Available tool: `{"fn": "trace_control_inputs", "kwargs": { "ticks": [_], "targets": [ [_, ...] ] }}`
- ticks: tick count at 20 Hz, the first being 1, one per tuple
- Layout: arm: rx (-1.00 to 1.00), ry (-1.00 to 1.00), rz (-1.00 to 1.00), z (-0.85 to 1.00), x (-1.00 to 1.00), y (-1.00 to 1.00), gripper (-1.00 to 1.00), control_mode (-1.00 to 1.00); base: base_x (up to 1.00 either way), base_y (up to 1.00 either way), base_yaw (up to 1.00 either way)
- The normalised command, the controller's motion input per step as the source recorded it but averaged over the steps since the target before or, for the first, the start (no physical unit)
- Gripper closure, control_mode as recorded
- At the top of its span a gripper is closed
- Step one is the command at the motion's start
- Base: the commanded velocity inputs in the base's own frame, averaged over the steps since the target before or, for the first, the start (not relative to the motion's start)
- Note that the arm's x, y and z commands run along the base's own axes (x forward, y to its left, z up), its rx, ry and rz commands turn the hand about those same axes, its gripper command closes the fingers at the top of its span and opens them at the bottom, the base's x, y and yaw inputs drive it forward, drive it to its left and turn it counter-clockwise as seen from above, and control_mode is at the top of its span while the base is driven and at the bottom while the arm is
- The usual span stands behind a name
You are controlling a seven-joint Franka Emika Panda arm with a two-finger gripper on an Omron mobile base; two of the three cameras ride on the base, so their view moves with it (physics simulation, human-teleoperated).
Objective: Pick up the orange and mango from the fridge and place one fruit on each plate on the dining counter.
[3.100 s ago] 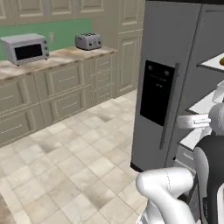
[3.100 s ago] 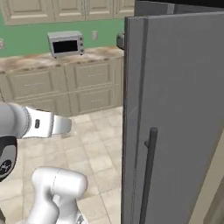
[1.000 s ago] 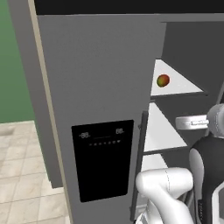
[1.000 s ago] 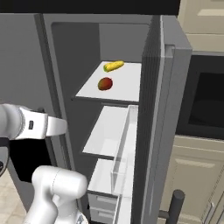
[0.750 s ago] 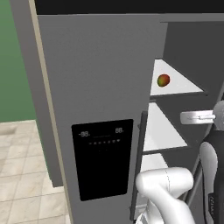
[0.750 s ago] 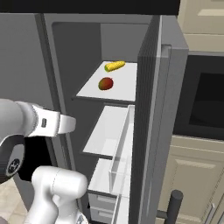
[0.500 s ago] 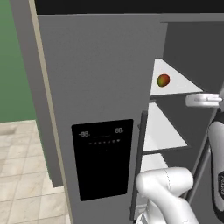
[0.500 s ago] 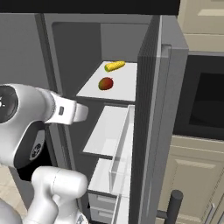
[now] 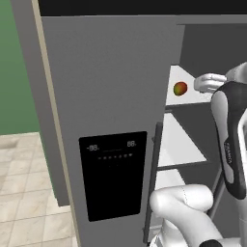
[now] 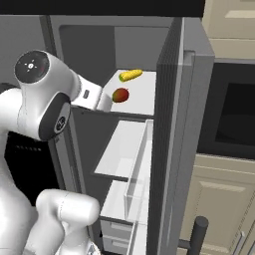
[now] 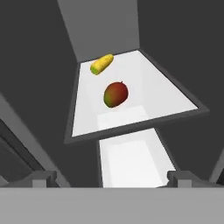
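Reaching into the open fridge (image 10: pixel 169 124): end effector (image 11: pixel 111 177) spread and empty, aimed at the upper shelf (image 11: pixel 162 94); mango (image 11: pixel 116 94) mid-shelf, well apart from the fingers; yellow item (image 11: pixel 101 64) behind it; likely lining up a grasp.

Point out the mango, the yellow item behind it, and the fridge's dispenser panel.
mango (image 11: pixel 115 94), hand view, its red-green middle.
yellow item (image 11: pixel 101 64), hand view, middle of its length.
dispenser panel (image 9: pixel 114 173), left base view, black face.

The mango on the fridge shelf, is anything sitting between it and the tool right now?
Nothing visible does. In the hand view the mango lies alone on the white shelf straight ahead of the tool; the yellow item sits farther back, behind it.
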Motion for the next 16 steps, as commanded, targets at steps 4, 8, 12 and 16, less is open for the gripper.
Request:
{"fn": "trace_control_inputs", "kwargs": {
  "ticks": [4,8,12,16],
  "targets": [
    [0.07,0.00,0.00,-0.08,0.82,-0.12,-1.00,-1.00,0.00,0.00,0.00],
    [0.08,0.00,0.00,-0.18,0.75,-0.11,-1.00,-1.00,0.00,0.00,0.00],
    [0.02,0.04,0.00,-0.23,0.57,-0.01,-1.00,-1.00,0.00,0.00,0.00],
    [0.01,0.11,-0.04,-0.26,0.33,0.00,-1.00,-1.00,0.00,0.00,0.00]
  ]
}}
